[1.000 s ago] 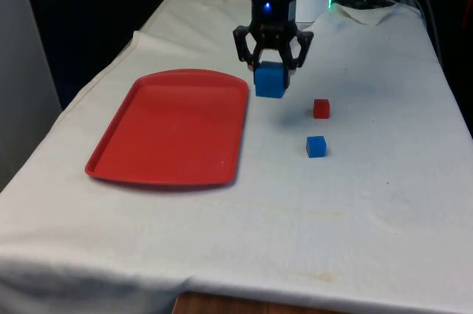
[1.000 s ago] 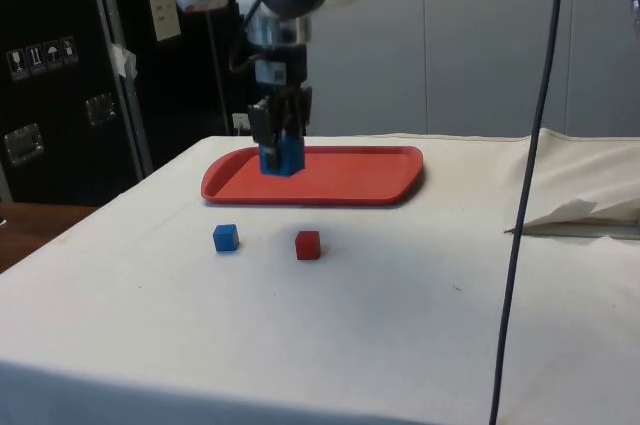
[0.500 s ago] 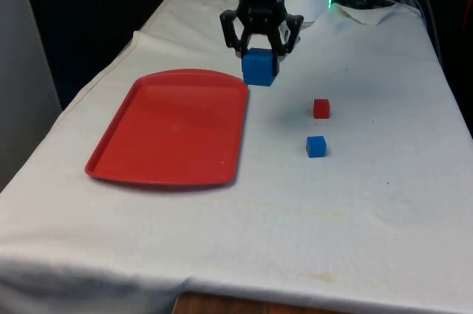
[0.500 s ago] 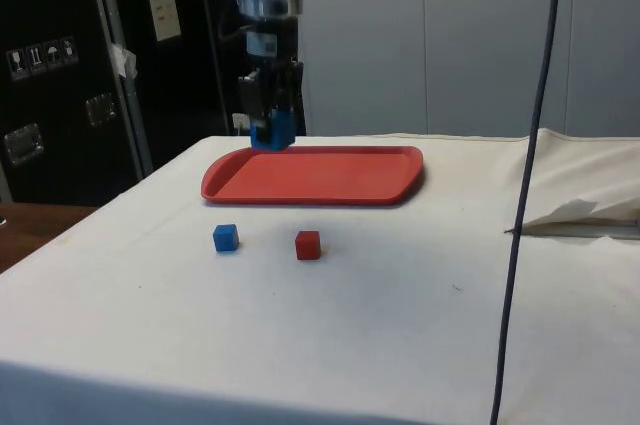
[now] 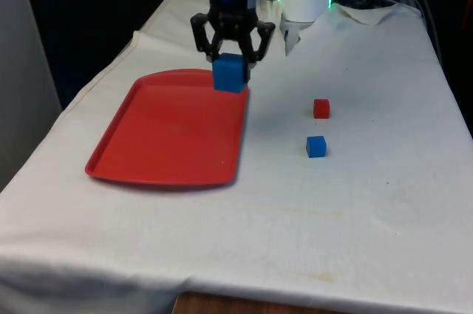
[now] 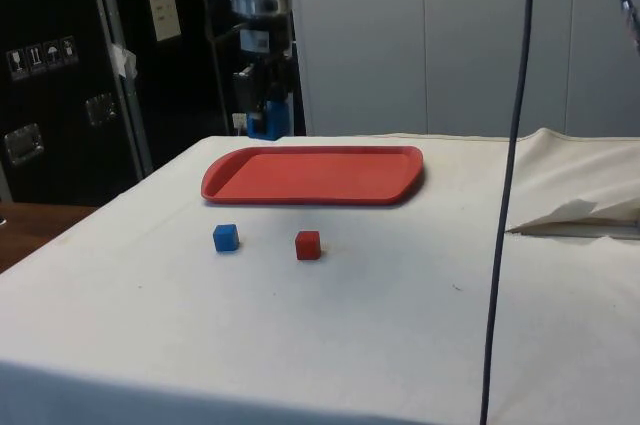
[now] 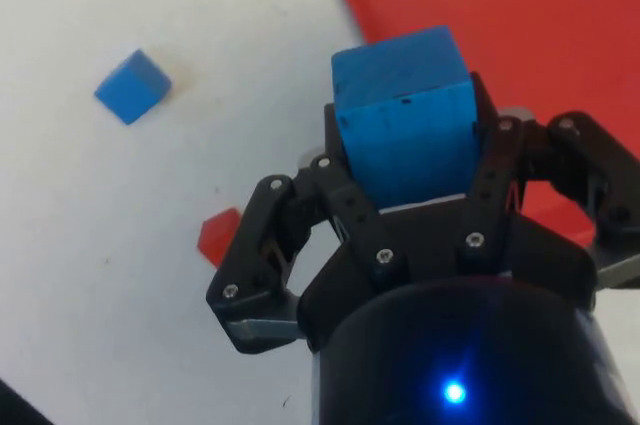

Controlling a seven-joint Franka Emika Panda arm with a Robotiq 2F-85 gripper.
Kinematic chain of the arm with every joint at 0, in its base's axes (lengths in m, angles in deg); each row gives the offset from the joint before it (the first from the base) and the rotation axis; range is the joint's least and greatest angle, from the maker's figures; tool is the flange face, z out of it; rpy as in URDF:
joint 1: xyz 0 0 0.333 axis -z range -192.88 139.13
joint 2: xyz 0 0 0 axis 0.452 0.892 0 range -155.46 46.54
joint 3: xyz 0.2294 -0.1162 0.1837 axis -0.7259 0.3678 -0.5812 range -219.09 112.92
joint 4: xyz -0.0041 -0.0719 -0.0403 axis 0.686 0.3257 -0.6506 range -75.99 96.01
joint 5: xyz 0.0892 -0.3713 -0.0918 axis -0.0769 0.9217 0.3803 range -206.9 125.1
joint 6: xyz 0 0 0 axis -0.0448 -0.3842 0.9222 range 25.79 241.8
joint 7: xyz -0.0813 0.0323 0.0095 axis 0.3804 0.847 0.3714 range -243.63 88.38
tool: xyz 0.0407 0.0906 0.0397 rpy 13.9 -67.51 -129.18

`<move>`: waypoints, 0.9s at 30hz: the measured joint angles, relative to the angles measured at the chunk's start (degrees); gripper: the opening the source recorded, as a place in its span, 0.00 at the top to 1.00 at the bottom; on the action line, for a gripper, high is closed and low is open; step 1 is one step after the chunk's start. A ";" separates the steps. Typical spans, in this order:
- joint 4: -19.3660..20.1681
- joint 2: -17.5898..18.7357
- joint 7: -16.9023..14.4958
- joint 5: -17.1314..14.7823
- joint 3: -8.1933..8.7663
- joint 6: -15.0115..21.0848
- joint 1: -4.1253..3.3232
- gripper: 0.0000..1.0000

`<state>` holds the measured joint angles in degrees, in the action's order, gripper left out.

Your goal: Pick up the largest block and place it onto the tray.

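While our gripper (image 5: 230,54) hangs in the air over the far right corner of the red tray (image 5: 170,129) as the front view has it, its two fingers are clamped narrow on the large blue block (image 5: 230,73), which sits between them well clear of the tray floor. From the side view we see the same block (image 6: 268,121) held up above the tray's (image 6: 330,173) far end, with the gripper (image 6: 262,95) pointing straight down. Through the wrist view the block (image 7: 405,113) fills the gap between the fingers (image 7: 345,207), with tray red beneath it on one side and white cloth on the other.

Around us, two smaller cubes lie on the table cloth (image 5: 355,203), off to the front view's right of the tray and well apart from it: a small red cube (image 5: 321,108) farther away and a small blue cube (image 5: 316,146) nearer the camera, close to each other but not touching. Neither stands between the held block and the tray; the tray's surface is bare.

We can read no writing on the blocks or the tray. On the dark cabinets in the side view we make out a pale sheet (image 6: 160,3) and small handling-symbol stickers (image 6: 40,56), but their text is too small to read.
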<state>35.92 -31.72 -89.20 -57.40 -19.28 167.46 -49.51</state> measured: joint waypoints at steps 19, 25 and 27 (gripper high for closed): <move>-1.72 4.24 -6.42 -2.52 4.64 0.06 1.26 1.00; -2.12 6.13 -9.51 -5.96 5.44 0.11 1.66 1.00; -2.18 6.53 -10.26 -6.70 5.61 0.11 1.72 1.00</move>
<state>33.74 -25.18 -99.46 -64.10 -13.67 167.57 -47.79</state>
